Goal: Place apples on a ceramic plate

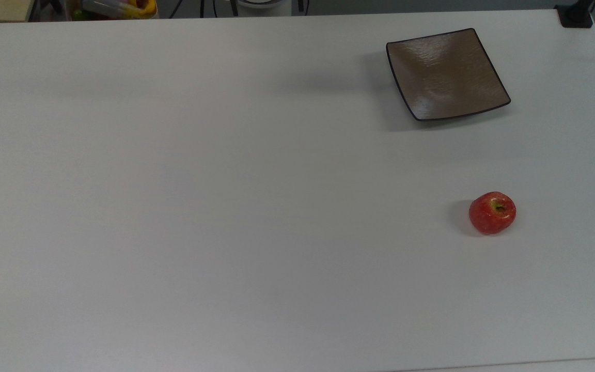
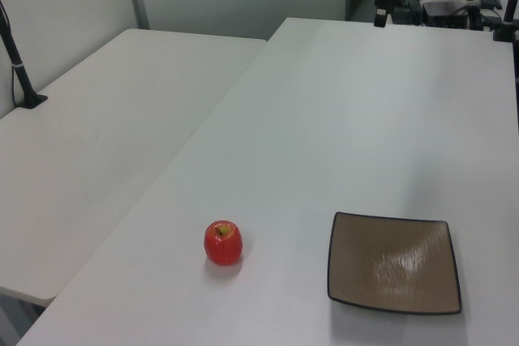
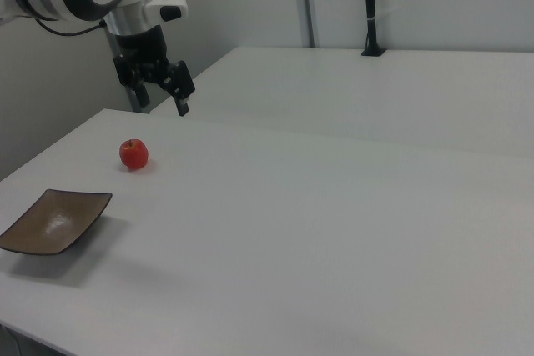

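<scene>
Apples here amount to one red apple (image 1: 492, 213) you can see resting stem-up on the white table (image 1: 225, 206), near the top view's right edge and well apart from the ceramic plate (image 1: 447, 75). Your plate lies bare, closer to the far right corner of the table in the top view, one side facing the apple. In the left view the apple sits well in from the table's left edge, with the plate to its right by the near edge, and a second white table (image 2: 105, 143) butts alongside. You have pale partition walls behind both tables, a black post (image 3: 370, 6) clamped at the far table's edge in the right view, and dark equipment past the far end in the left view. Your gripper (image 3: 163, 89) hangs in the air above the table's far edge in the right view, beyond the apple, its fingers spread apart and holding nothing.
</scene>
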You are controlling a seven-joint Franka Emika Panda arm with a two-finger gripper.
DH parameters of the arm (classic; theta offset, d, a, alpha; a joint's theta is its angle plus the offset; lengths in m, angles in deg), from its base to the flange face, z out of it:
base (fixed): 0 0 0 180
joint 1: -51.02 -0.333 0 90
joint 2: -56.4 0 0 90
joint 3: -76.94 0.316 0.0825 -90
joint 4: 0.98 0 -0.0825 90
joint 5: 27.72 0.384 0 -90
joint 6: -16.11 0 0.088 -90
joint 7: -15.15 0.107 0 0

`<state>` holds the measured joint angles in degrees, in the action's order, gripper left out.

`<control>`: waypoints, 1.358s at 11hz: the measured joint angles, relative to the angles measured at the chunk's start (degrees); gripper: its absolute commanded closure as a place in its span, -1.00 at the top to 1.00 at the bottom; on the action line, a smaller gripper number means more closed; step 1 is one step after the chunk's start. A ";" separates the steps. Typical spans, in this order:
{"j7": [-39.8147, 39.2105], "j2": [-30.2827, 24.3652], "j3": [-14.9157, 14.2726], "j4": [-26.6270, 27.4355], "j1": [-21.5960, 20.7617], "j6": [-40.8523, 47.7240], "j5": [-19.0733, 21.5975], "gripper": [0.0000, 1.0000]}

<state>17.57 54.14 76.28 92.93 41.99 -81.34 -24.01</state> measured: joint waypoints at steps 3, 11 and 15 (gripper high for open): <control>0.00 0.04 0.00 0.08 0.00 0.00 0.00 1.00; -0.05 0.25 0.17 0.22 -0.18 0.00 0.00 1.00; 0.32 5.13 0.68 -5.24 -2.35 -0.82 0.56 1.00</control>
<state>17.89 59.27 76.96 87.68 39.64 -82.17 -23.45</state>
